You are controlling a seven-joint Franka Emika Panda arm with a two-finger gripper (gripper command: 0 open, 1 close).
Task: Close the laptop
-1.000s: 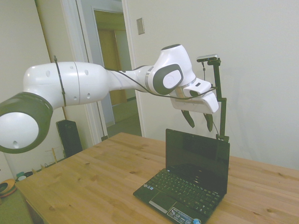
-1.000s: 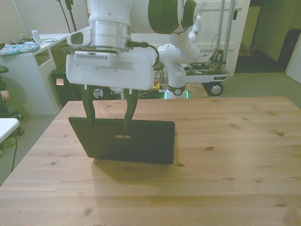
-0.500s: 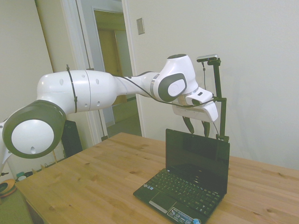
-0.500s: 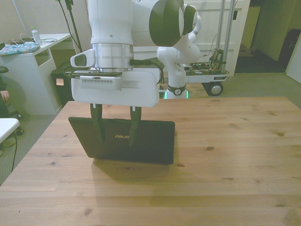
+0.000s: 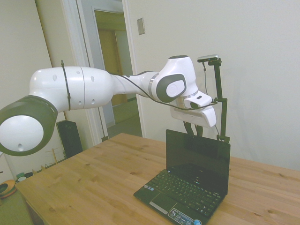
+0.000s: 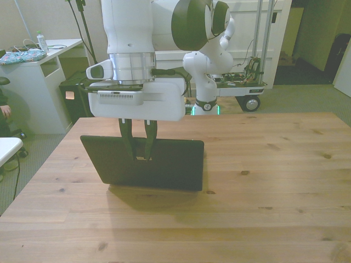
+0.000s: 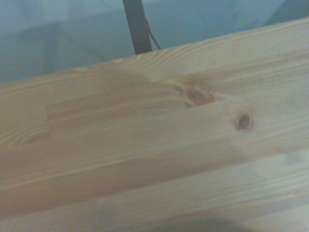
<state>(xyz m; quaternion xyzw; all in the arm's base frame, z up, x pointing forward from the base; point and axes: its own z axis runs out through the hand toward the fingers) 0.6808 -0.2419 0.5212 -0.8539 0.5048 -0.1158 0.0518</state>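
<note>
Laptop (image 5: pixel 190 180) open, lid upright, standing mid-table toward the front view's left. Gripper (image 6: pixel 138 155) hangs right behind the lid's top edge, fingers nearly together, tips overlapping the lid back in front view. Bare wooden table (image 6: pixel 274 164) all across the front view's right and on the near side of the lid. Wrist view shows mostly bare wood grain (image 7: pixel 159 145). Air above the keyboard (image 5: pixel 185 187) free.

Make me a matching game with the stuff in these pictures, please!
Things:
1. laptop
2. gripper
3. table
4. robot arm

Descriptions:
A. wooden, with knots
B. white, reaching in above the table
C. black, lid standing open
D. dark fingers close together behind the lid's top edge

Pairs: 1-C, 2-D, 3-A, 4-B
</note>
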